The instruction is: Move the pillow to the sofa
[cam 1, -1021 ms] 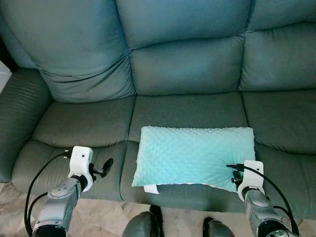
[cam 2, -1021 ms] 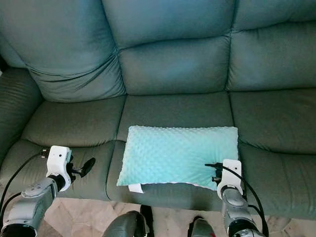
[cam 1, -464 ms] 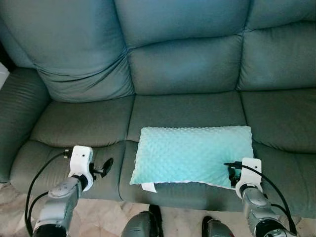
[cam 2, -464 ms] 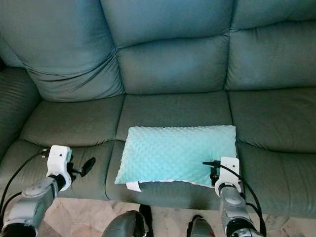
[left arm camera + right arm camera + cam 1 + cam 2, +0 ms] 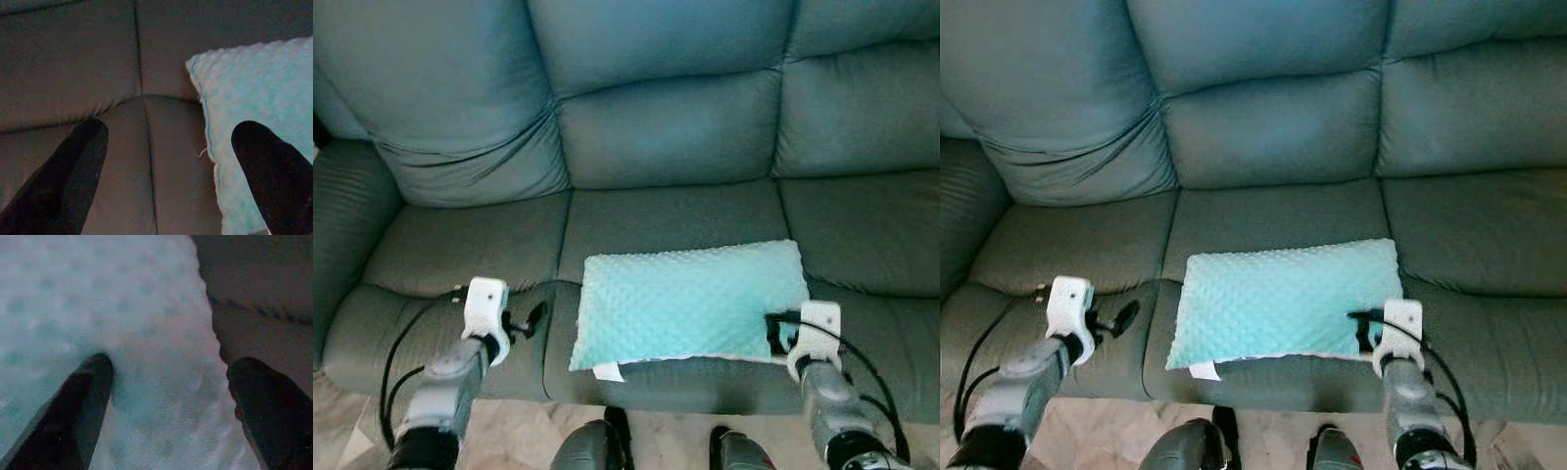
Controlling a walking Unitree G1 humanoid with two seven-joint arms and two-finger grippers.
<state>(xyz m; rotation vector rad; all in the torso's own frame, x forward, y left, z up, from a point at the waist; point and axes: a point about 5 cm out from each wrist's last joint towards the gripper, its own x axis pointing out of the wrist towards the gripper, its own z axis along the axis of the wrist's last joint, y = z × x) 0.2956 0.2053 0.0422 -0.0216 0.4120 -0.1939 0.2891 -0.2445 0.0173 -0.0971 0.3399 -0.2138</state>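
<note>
The mint-green dotted pillow (image 5: 690, 304) lies flat on the middle seat of the grey-green sofa (image 5: 666, 127), close to the seat's front edge, with a white label at its front left corner. My left gripper (image 5: 536, 315) hovers open over the seat just left of the pillow. In the left wrist view its fingers (image 5: 73, 166) stand wide apart beside the pillow's corner (image 5: 254, 83). My right gripper (image 5: 773, 331) is open at the pillow's right front corner. In the right wrist view one finger (image 5: 83, 401) rests on the pillow (image 5: 122, 308) and the other is past its edge.
The sofa's left armrest (image 5: 342, 225) rises at the far left. The left seat (image 5: 460, 245) and right seat (image 5: 871, 235) hold nothing. A beige patterned floor (image 5: 509, 441) shows below the seat front, with my dark feet (image 5: 597, 446) on it.
The view has shifted a little. My left gripper has come closer to the pillow's left edge. The pillow's right end now sits slightly further back; the right gripper stays at its corner.
</note>
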